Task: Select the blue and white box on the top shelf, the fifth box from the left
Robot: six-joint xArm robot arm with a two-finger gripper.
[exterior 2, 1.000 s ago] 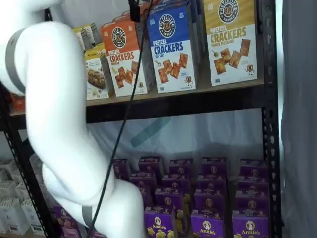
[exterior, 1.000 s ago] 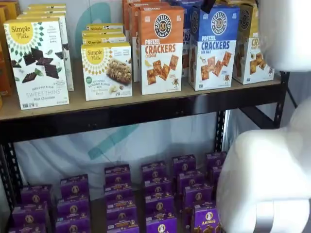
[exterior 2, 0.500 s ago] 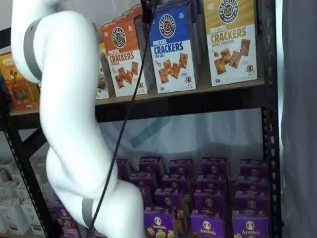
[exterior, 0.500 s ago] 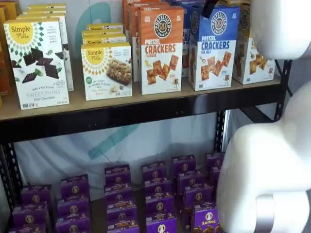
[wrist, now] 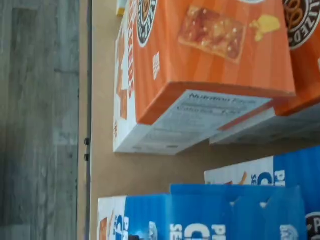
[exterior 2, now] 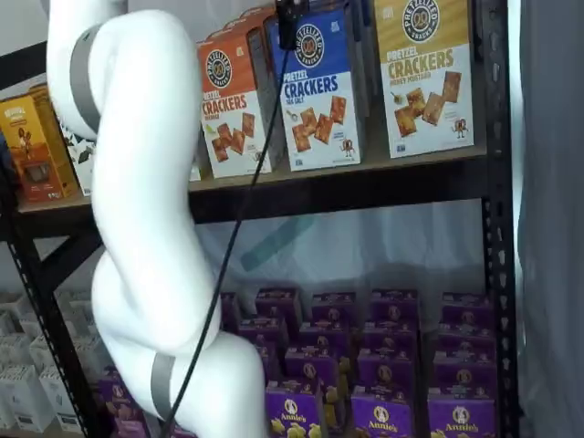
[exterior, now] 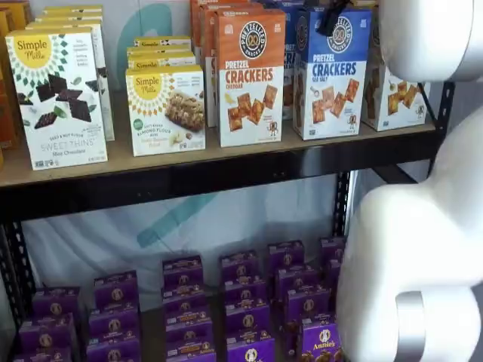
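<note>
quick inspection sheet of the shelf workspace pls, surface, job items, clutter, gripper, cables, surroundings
surface: top shelf, tan board on a black beam, boxes upright in rows.
job's things: blue and white box upright at the shelf front, not gripped.
clutter: orange cheddar box beside it, yellow-topped box on its other side.
grippers: gripper, black fingers at the blue box's top; open or shut, cannot tell.
cables: black cable hangs before the shelves.
surroundings: purple boxes below.

Orange Cheddar box (exterior: 250,75) beside granola boxes (exterior: 167,109); purple Annie's boxes (exterior 2: 381,363) on the lower level.
</note>
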